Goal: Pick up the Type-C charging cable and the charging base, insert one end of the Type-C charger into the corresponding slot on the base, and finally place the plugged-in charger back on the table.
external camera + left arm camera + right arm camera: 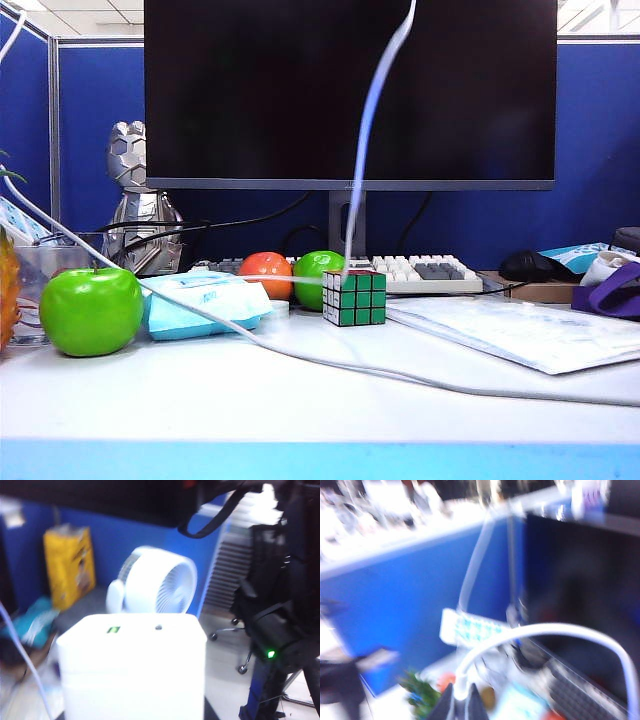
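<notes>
Blue partition panels back a white-grey counter (300, 400) with a light blue front edge. On it stand a glossy green apple (91, 310), a soft pale blue tissue pack (205, 303), an orange fruit (265, 273), a second green fruit (316, 277), a Rubik's cube (355, 297) with green faces, a keyboard (420, 273) and a flat plastic-wrapped packet (520, 332). A large dark monitor (350, 90) fills the background; a silver figurine (135, 205) stands beside it. A thicker greyish cable (300, 352) runs across the counter.

Neither arm shows in the exterior view. The Type-C charging cable (375, 120), thin and glossy white, hangs blurred from above the frame in front of the monitor, its lower bend reaching down just in front of the cube.

In the left wrist view the charging base (132, 667), a smooth white block with rounded edges, fills the foreground, lifted clear of the counter. The left gripper is holding the block. A white round fan (160, 582) and a yellow box (70, 565) lie blurred beyond.

In the right wrist view the right gripper (461, 705) has its dark fingertips (445, 707) pinched tight on the cable's end, the cord arching away in a loop. This view is heavily motion-blurred.
</notes>
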